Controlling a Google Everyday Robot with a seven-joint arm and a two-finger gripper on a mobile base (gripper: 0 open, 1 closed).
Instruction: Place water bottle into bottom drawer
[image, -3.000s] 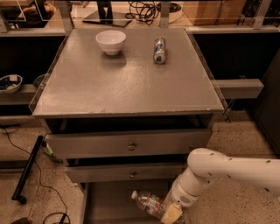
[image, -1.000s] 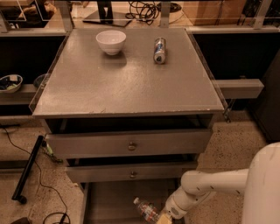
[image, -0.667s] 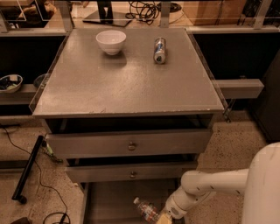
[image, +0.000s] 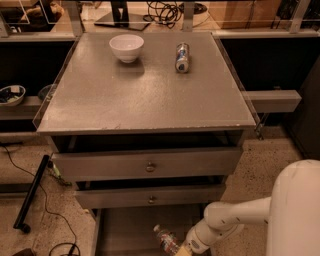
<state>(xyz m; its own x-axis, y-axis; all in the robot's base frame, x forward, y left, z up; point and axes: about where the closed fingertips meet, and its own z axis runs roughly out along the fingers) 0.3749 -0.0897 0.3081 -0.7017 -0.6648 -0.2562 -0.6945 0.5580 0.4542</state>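
Observation:
The water bottle (image: 165, 241), clear with a white cap and a coloured label, lies tilted low over the floor of the open bottom drawer (image: 127, 225), at the lower edge of the camera view. My gripper (image: 183, 249) is at the bottle's lower right end, mostly cut off by the frame's bottom edge. The white arm (image: 235, 219) reaches in from the right. I cannot tell whether the bottle rests on the drawer floor or hangs just above it.
Two upper drawers (image: 150, 165) with brass knobs stand slightly pulled out above. On the grey cabinet top (image: 140, 95) sit a white bowl (image: 126, 47) and a silver-blue can (image: 182, 57) lying on its side. A black pole (image: 32, 192) and cables lie on the floor at left.
Over three seconds the arm has sunk lower and drawn in, bringing the bottle down into the bottom drawer. In the last second the arm and bottle have moved slightly lower.

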